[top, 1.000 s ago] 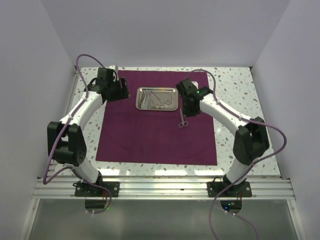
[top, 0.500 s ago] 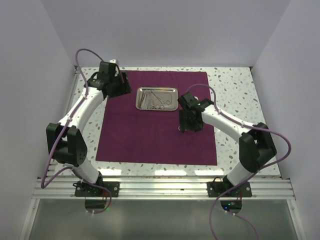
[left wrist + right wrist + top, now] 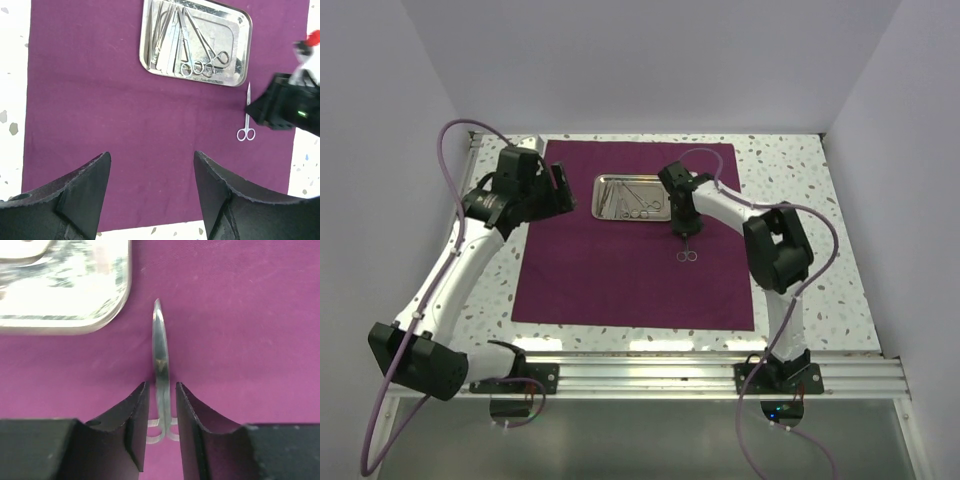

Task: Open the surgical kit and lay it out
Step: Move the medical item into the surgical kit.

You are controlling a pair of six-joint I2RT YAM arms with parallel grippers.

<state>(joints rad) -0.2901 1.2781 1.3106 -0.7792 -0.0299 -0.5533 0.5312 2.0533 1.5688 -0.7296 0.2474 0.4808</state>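
The maroon cloth [image 3: 635,240] lies spread flat over the middle of the desk [image 3: 790,170], reaching toward its far edge. On its far part sits the steel tray [image 3: 634,197]. The scissors [image 3: 687,250] rest on the cloth just off the tray's near-right corner, apart from it, tips toward the far edge and rings toward the near edge. The scissors are the closest thing to the right gripper [image 3: 162,387]. That gripper straddles the closed blades with its fingers only narrowly apart, a sliver of cloth showing on each side, so we see no firm pinch. The left gripper [image 3: 152,160] hangs wide open and empty above the cloth's left part, toward the far-left corner. Compared with half a second ago, the right wrist has moved in closer to the tray and its elbow has folded up. The left arm's elbow has dropped toward the near-left corner, while scissors and tray have kept their places. The tray holds several thin silver instruments [image 3: 185,45] side by side, some with ring handles at their near ends.
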